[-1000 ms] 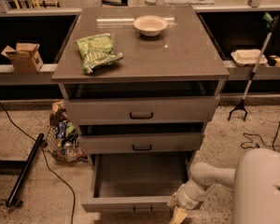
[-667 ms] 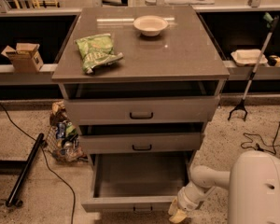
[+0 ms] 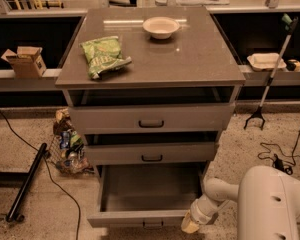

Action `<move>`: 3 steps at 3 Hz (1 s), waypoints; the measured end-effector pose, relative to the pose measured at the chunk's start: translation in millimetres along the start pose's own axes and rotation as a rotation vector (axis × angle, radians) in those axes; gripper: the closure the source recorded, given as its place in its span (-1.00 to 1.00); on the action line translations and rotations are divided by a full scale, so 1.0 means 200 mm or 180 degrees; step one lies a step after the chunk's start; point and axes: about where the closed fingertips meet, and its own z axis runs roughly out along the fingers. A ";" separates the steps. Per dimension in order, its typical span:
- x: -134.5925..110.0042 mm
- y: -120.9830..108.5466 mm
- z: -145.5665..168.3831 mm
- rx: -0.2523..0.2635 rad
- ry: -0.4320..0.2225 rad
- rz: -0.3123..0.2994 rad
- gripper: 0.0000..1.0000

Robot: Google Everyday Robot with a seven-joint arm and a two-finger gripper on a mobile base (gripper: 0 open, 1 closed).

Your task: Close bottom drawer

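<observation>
Cabinet (image 3: 150,69) of three grey drawers squarely in mid-view. White arm (image 3: 270,204) low at the right, bent down and leftward toward the cabinet's foot, probably to bring its tip against the panel to be pushed. Bottom drawer (image 3: 140,218), lowest of the three, drawn far out toward the camera, bare dark hollow on show, front panel near the lower edge of the view; not yet closed, hardly begun by the look of it. Top drawer (image 3: 151,118) and middle drawer (image 3: 152,153) above, each standing out a little, with a dark gap over its front. Green snack bag (image 3: 104,56) on the left of the cabinet top and pale bowl (image 3: 161,27) toward its back, both well apart from the work below and of no bearing on it. Gripper (image 3: 191,225) at the right end of the bottom drawer's front, touching or just beside it, seemingly set for a shove inward rather than a hold on the small dark handle (image 3: 153,224) at mid-front; open or closed, impossible to tell. Likely need next: a straight, level push toward the cabinet, with some risk of skewing the drawer on its runners from pressure at one corner.
</observation>
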 end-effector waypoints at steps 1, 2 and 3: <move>0.00 -0.04 0.00 0.0065 -0.0022 -0.0026 0.01; 0.00 -0.04 0.00 0.0065 -0.0022 -0.0026 -0.45; 0.00 -0.04 0.00 0.0065 -0.0022 -0.0026 -0.92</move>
